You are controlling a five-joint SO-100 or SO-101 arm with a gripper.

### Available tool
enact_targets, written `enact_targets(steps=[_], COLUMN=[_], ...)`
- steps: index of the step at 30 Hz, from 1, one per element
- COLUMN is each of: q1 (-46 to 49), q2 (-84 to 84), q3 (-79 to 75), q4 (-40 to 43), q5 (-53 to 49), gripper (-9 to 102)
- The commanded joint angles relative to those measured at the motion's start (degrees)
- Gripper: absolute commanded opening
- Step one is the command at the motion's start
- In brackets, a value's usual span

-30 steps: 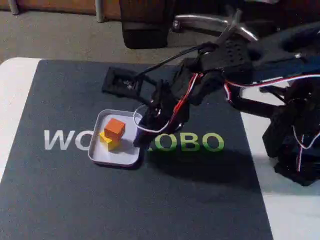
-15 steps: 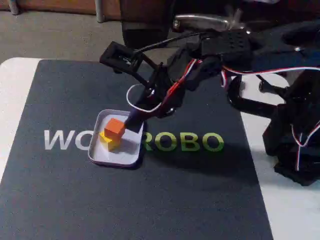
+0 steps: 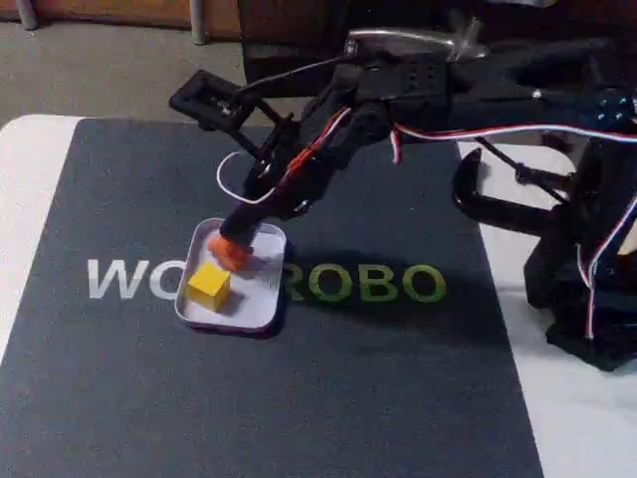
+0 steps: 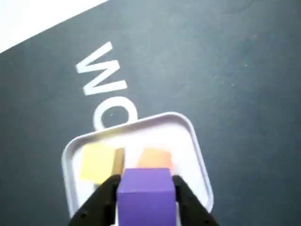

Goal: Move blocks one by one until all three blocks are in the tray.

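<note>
In the wrist view my gripper (image 4: 145,182) is shut on the purple block (image 4: 146,195), its black fingers (image 4: 101,200) pressing both sides. Just beyond it lies the pale tray (image 4: 136,123) with the yellow block (image 4: 96,162) on the left and the orange block (image 4: 155,157) beside it. In the fixed view the gripper (image 3: 239,234) hangs over the far part of the tray (image 3: 261,317). The yellow block (image 3: 208,283) sits in plain sight and the orange block (image 3: 229,254) is partly covered by the fingers.
The tray sits on a dark mat (image 3: 299,398) with pale and green lettering (image 3: 368,284). White tabletop (image 3: 25,199) shows at the left, and the arm's base with a clamp (image 3: 577,289) stands at the right. A chair base (image 3: 418,42) is behind the table.
My gripper has swung left and risen, from beside the tray's right rim to above the tray's far part. The orange block is now partly hidden, and the yellow block shows fully.
</note>
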Motion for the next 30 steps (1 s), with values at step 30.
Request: enact_targets(steps=[30], q1=[-0.88], q2=[-2.37], q3=[-3.16], q4=[-0.09], q5=[-7.47], gripper=[18])
